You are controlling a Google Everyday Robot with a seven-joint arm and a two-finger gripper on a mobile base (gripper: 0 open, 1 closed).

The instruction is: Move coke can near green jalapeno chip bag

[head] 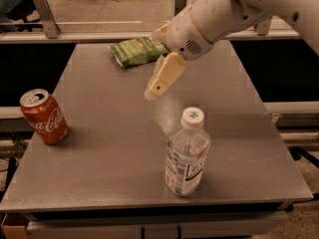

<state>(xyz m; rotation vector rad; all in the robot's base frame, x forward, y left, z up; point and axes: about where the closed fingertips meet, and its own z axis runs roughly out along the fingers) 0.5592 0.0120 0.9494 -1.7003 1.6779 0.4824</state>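
Note:
The coke can stands upright near the left edge of the grey table, red-orange with white script and a silver top. The green jalapeno chip bag lies flat at the far middle of the table. My gripper hangs above the table's middle, just in front of the bag and well to the right of the can. It is open and empty, with one cream finger pointing down and to the left.
A clear water bottle with a white cap stands upright near the front of the table, just below and right of the gripper. A metal rail runs behind the table. The table's edges drop off on all sides.

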